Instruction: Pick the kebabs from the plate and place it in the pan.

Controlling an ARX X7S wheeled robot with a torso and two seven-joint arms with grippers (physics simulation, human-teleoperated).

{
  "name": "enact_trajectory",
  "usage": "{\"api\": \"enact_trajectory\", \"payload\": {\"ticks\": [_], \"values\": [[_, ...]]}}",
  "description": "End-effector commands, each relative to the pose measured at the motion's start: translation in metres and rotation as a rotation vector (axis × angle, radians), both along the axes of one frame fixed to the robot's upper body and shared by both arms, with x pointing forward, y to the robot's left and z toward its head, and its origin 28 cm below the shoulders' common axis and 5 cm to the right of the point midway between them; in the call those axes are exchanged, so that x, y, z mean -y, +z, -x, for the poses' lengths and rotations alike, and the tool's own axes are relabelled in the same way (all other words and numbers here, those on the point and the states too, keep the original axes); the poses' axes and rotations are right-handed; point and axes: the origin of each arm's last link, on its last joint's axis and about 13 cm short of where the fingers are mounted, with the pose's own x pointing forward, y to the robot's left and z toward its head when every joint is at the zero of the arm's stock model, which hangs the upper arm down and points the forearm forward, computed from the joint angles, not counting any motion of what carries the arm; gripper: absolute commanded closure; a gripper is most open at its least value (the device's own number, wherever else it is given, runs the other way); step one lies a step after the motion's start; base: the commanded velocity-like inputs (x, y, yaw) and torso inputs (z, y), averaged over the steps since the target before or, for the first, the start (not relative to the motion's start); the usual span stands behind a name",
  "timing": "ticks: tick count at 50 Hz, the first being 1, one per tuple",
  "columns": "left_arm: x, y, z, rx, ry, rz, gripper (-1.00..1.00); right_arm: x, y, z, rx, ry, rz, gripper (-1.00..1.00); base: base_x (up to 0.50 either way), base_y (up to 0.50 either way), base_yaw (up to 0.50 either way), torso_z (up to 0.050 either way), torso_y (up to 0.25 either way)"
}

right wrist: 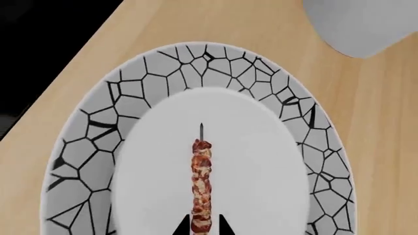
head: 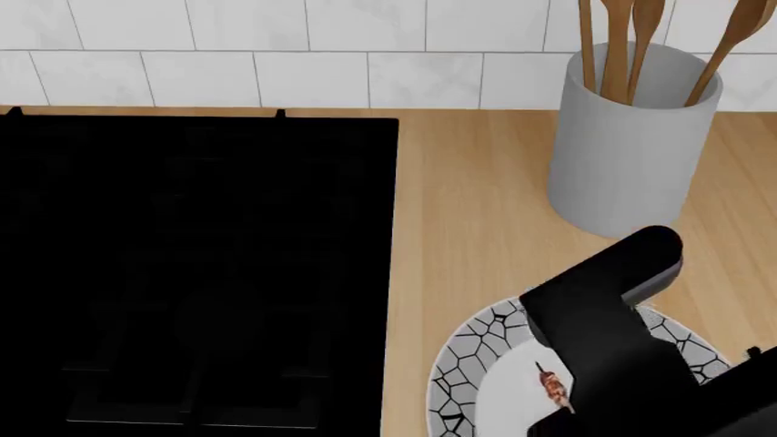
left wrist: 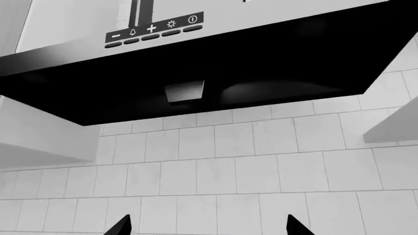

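- Presently, the right gripper (right wrist: 202, 226) hangs directly over the plate (right wrist: 98, 147), its two dark fingertips (right wrist: 185, 226) showing in the right wrist view, one on each side of the kebabs (right wrist: 201, 176).
- The fingertips stand close against the near end of the skewer with only a narrow gap between them; whether they actually press on the meat cannot be told.
- The kebabs lie flat on the plain white centre of the plate, running straight away from the right gripper, the bare pointed tip at the far end.
- The meat chunks are reddish-brown and mottled, threaded in a single line along the skewer.
- The plate rests on the wooden counter (head: 474, 228); its crackle-patterned rim surrounds the right gripper's position on all sides.
- In the head view the right arm (head: 601, 319) covers much of the plate (head: 468, 364), and only a short piece of the kebabs (head: 554, 386) shows just beside the arm.
- Beyond the right gripper, further back on the counter, stands a pale grey utensil holder (head: 625, 155) with wooden spoons (head: 631, 36) upright in it.
- The black cooktop (head: 195, 273) lies to the left of the right gripper, past the plate's edge.
- The pan appears in no view.
- The left gripper (left wrist: 207, 226) is raised and points at the tiled wall (left wrist: 228, 171) beneath a black range hood (left wrist: 196, 63); its fingertips (left wrist: 121, 226) stand wide apart with nothing between them.
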Motion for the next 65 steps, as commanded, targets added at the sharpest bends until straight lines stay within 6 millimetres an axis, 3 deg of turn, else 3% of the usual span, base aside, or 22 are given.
{"api": "enact_trajectory", "payload": {"ticks": [1,12,35,65], "values": [[-0.001,0.000,0.000,-0.001,0.002,-0.008,-1.00,-0.006,0.035,0.016,0.091,0.018,0.016,1.00,0.00,0.00,0.00,0.000,0.000],[0.002,-0.001,-0.001,-0.004,0.003,0.000,-1.00,-0.015,0.071,0.019,0.313,0.028,-0.065,1.00,0.00,0.00,0.00,0.000,0.000],[-0.005,-0.003,0.013,0.016,0.005,0.015,-1.00,-0.026,0.090,0.026,0.559,0.059,-0.281,1.00,0.00,0.00,0.00,0.000,0.000],[-0.007,-0.006,0.020,0.014,-0.011,0.017,-1.00,-0.040,0.072,0.016,0.642,0.122,-0.324,1.00,0.00,0.00,0.00,0.000,0.000]]}}
